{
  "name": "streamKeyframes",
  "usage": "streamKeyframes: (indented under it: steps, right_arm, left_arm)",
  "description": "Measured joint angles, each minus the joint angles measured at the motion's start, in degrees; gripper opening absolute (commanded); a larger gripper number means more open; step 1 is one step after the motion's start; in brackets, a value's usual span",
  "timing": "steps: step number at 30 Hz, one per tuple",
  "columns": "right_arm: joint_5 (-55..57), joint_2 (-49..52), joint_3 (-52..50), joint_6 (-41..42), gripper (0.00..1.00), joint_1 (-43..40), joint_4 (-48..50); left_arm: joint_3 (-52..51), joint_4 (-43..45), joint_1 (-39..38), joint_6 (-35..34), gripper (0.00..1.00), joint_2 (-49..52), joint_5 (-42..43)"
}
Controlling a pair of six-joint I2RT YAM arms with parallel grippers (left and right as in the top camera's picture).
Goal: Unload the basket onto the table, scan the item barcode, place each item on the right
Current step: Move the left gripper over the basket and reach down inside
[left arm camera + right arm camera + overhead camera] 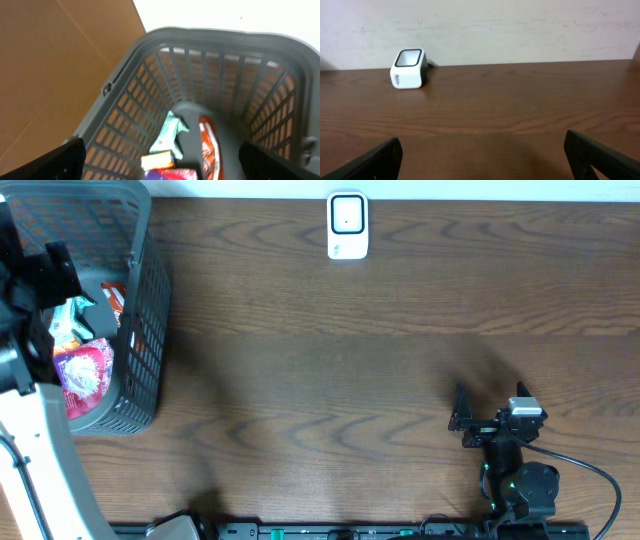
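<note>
Several packaged items lie in a grey mesh basket [146,330] at the table's left edge: a teal packet [170,132], an orange-red packet [209,147], a small yellow box [157,160] and a pink-purple packet [85,375]. No barcode shows on any of them. My left gripper [170,157] hangs open above the basket's inside [220,45], apart from the items, holding nothing. The white scanner [348,225] with its dark-framed window stands at the table's far edge, also visible as the scanner [409,68] in the right wrist view. My right gripper [490,398] rests open and empty near the front right.
Brown wooden table [330,380] stretches between basket and right arm. A cable [590,470] loops beside the right arm's base. A brown cardboard surface [50,65] lies to the left of the basket. A pale wall [520,25] rises behind the scanner.
</note>
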Motion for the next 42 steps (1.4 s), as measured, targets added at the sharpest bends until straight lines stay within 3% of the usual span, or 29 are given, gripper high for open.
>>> streamKeyframes:
  steps: [10,15,24,42]
  right_arm:
    - [0.0,0.0,0.0,0.0,0.99,0.0,0.0]
    - [0.0,0.0,0.0,0.0,0.99,0.0,0.0]
    - [0.0,0.0,0.0,0.0,0.99,0.0,0.0]
    - [0.0,0.0,0.0,0.0,0.99,0.0,0.0]
  left_arm:
    - [0.3,-3.9,1.3,1.1,0.97,11.2,-14.2]
    - [0.3,-4.3,1.5,0.0,0.98,12.3,-16.9]
    - [0.3,-5.4,6.0,-10.4,0.97,12.3,-16.7]
    - [0.3,-6.5,6.6,-12.4,0.98,13.1,-15.6]
